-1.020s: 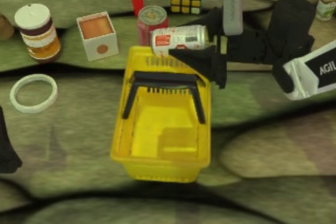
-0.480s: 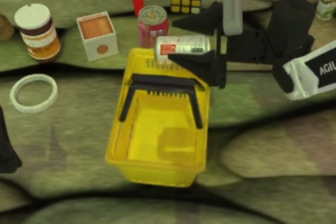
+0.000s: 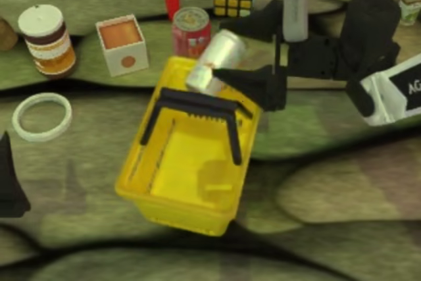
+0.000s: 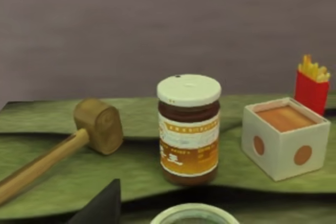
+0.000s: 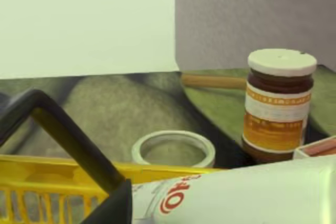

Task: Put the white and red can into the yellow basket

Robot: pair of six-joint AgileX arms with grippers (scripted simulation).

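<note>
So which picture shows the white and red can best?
The top view: the white and red can shows whole, tilted over the yellow basket's rim. The right wrist view shows only its side, close up. The left wrist view misses it.

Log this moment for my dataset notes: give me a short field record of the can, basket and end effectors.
can: white and red can, tilted over the far rim of the yellow basket
right end effector: open, astride the can's upper end
left end effector: parked at the table's left edge
basket: skewed on the table, handle across it
</note>
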